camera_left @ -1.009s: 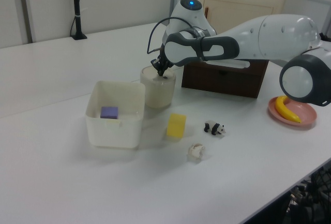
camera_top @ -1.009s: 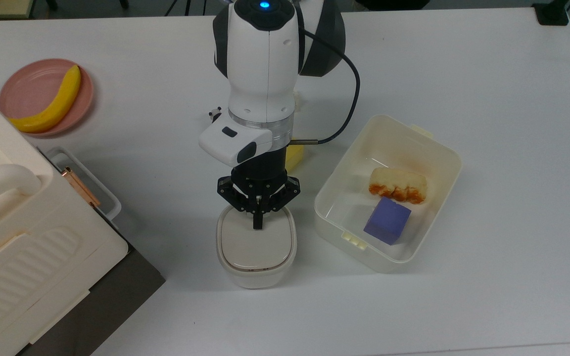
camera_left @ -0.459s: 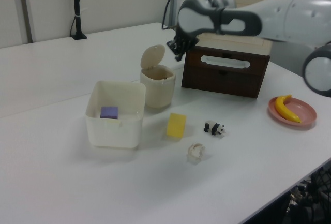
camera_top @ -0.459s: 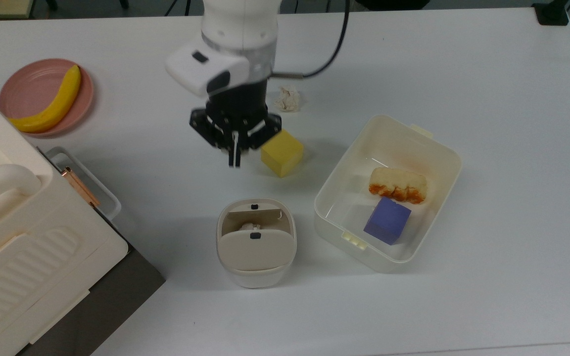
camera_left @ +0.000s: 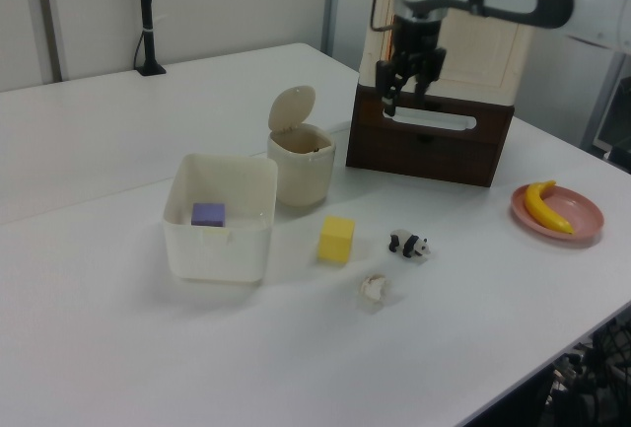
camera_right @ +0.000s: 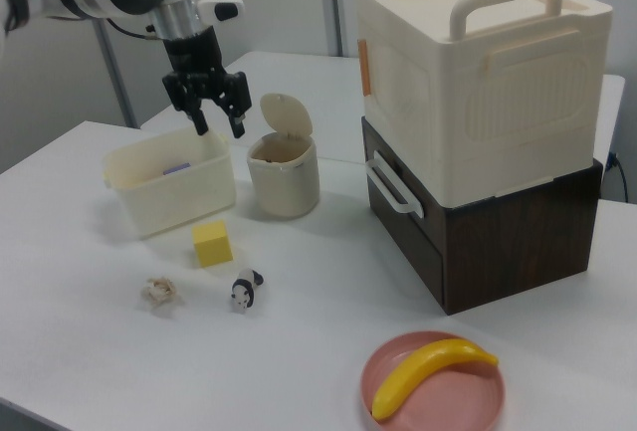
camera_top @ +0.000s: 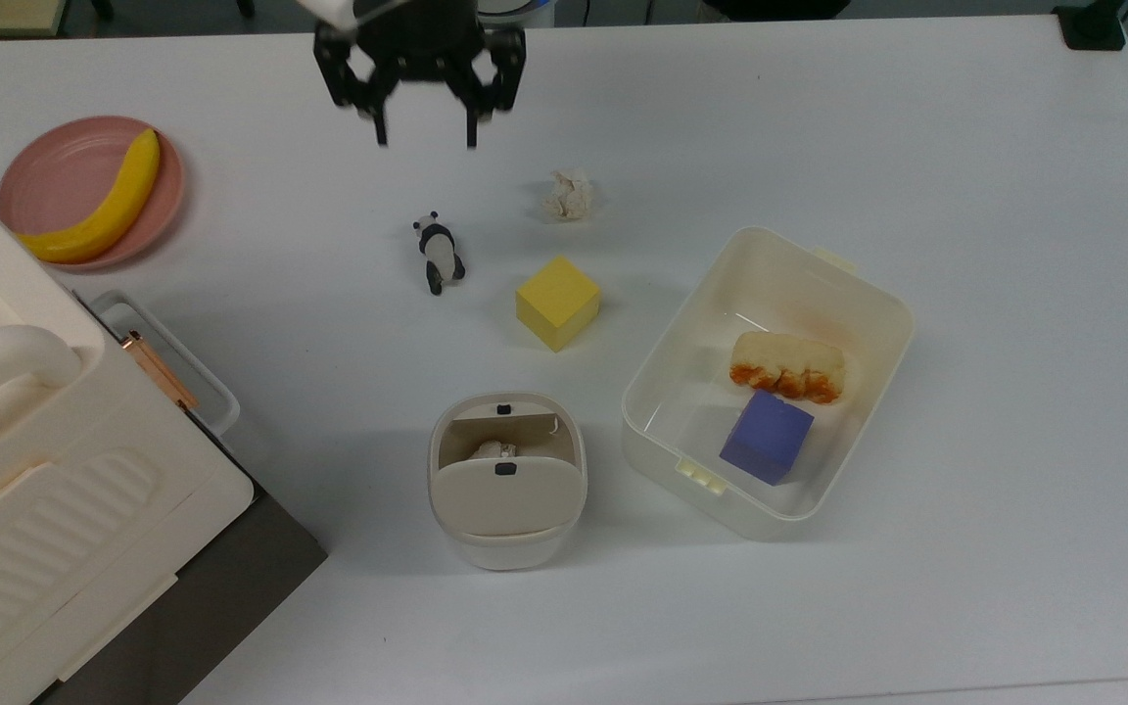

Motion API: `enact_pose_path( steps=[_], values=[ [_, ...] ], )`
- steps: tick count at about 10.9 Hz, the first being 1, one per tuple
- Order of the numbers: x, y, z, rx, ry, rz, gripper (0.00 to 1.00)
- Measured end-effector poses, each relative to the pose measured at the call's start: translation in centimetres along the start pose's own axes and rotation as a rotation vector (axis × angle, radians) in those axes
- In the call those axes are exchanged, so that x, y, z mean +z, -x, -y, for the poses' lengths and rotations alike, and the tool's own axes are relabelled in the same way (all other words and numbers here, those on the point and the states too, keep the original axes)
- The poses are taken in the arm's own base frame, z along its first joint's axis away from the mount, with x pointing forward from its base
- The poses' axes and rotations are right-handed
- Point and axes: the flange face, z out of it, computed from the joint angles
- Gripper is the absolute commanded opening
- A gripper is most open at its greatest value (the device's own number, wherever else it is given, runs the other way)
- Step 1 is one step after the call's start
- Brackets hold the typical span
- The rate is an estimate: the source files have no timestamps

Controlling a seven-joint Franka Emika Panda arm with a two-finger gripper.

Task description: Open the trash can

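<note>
The gripper [camera_top: 424,132] hangs high above the table [camera_top: 965,147] with its fingers spread apart and nothing between them. Below it stand a toy panda [camera_top: 440,253], a crumpled paper ball [camera_top: 570,194] and a yellow cube [camera_top: 557,302]. The trash can [camera_top: 505,480] sits well apart, just beside the open box [camera_top: 877,304], its lid [camera_left: 293,108] flipped upright.

Yellow cube [camera_top: 557,302] and lidless box [camera_top: 875,294] flank the trash can [camera_top: 506,480].

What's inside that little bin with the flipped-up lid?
In the top view, the trash can stands open with something small and pale inside; the raised lid covers the rest.
</note>
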Motion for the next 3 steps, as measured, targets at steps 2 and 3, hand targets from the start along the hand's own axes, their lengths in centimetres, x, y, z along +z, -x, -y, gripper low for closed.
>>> enact_pose_path(
  steps=[2, 3],
  values=[
    [-0.65, 1.04, -0.13, -0.007, -0.001, 0.019, 1.00],
    [-0.40, 1.07, -0.11, -0.008, -0.002, 0.025, 1.00]
  ],
)
